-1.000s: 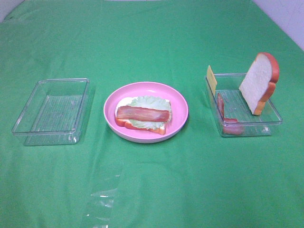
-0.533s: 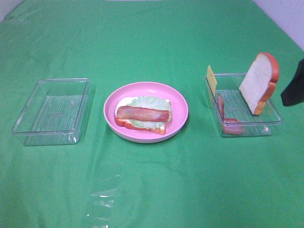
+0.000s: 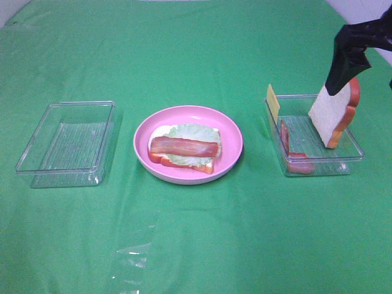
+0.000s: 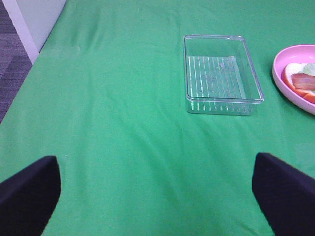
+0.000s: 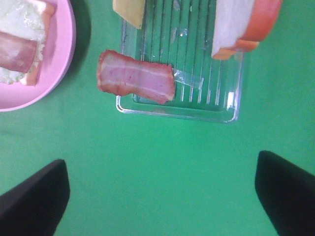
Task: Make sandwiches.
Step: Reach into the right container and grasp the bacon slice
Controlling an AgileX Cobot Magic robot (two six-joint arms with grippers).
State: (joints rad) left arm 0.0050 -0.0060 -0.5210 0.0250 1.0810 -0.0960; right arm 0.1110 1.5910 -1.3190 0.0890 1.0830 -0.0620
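Note:
On the pink plate (image 3: 235, 136) a bread slice (image 3: 184, 164) carries a lettuce leaf (image 3: 195, 130) and a bacon strip (image 3: 184, 146). The clear right tray (image 3: 352, 156) holds an upright bread slice (image 3: 334, 113), a yellow cheese square (image 3: 272, 102) and a bacon strip (image 3: 286, 136) leaning on its left wall. My right gripper (image 3: 346, 61) hangs above the upright slice, open and empty. In the right wrist view its gripper (image 5: 160, 196) is above the cloth beside the tray (image 5: 177, 110), with bacon (image 5: 137, 82), cheese (image 5: 129, 11) and bread (image 5: 241, 24) in sight. My left gripper (image 4: 157, 196) is open and empty over bare cloth.
An empty clear tray (image 3: 67, 144) stands left of the plate; it also shows in the left wrist view (image 4: 221, 69), with the plate's rim (image 4: 283, 81) beside it. A piece of clear film (image 3: 131, 260) lies on the green cloth at the front.
My right arm has come in from the right edge and moved left and back over the upright bread slice. The food has not moved.

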